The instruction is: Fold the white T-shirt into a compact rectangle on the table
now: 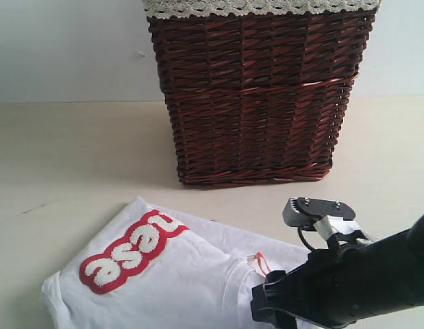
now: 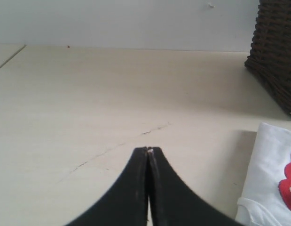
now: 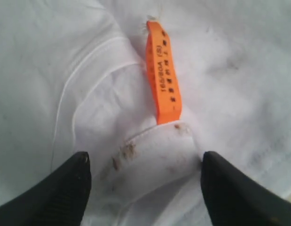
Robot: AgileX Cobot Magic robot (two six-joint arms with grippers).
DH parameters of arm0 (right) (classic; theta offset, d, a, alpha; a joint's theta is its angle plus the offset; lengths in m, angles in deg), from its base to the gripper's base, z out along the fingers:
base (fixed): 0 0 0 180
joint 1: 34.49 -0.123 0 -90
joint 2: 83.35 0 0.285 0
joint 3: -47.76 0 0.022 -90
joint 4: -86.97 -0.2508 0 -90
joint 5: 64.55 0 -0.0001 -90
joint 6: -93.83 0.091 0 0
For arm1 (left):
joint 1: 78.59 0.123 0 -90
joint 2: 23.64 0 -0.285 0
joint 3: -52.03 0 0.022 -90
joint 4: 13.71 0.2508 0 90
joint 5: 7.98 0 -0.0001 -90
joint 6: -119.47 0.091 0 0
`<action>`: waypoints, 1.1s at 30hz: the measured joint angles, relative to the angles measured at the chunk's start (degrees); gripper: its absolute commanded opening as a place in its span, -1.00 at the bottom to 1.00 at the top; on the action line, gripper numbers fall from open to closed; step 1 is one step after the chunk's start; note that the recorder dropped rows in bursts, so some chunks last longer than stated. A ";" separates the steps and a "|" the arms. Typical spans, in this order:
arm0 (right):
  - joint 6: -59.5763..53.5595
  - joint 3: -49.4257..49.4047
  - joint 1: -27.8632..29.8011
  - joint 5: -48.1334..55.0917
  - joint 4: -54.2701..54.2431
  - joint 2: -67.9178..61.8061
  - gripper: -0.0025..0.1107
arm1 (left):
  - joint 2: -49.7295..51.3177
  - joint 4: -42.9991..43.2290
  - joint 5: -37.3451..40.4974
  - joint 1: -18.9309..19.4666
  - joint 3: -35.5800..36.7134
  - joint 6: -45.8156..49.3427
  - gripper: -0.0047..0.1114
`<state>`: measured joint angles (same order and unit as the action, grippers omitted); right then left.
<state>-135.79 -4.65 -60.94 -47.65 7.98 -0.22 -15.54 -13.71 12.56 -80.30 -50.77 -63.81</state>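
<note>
The left gripper shows only in its own wrist view: fingers pressed together on nothing, over bare table crossed by a thin scratch. The white T-shirt lies apart from it, to one side.

The exterior view shows the shirt flat on the table in front of the brown wicker basket. Its fuzzy red-edged letters read roughly "lese" from here.

The right wrist view shows the orange neck tag, printed something like "160/80A (S)", and brownish spots on the collar. The right gripper stands spread wide, with collar and tag between its fingers.
</note>
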 measured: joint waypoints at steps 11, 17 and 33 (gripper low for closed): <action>-6.97 2.90 -0.10 2.46 -7.01 -6.43 -0.51 | 0.00 0.00 0.00 0.00 0.00 0.00 -0.92; -11.37 5.26 -0.10 5.77 -7.14 -8.37 -0.96 | 0.00 0.00 0.00 0.00 0.00 0.00 -0.92; 47.91 19.26 -0.18 21.73 62.02 7.75 -0.96 | 0.00 0.00 0.00 0.00 0.00 0.00 -0.92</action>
<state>-87.88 14.61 -61.13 -25.91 70.00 7.54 -15.54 -13.71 12.56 -80.30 -50.77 -63.81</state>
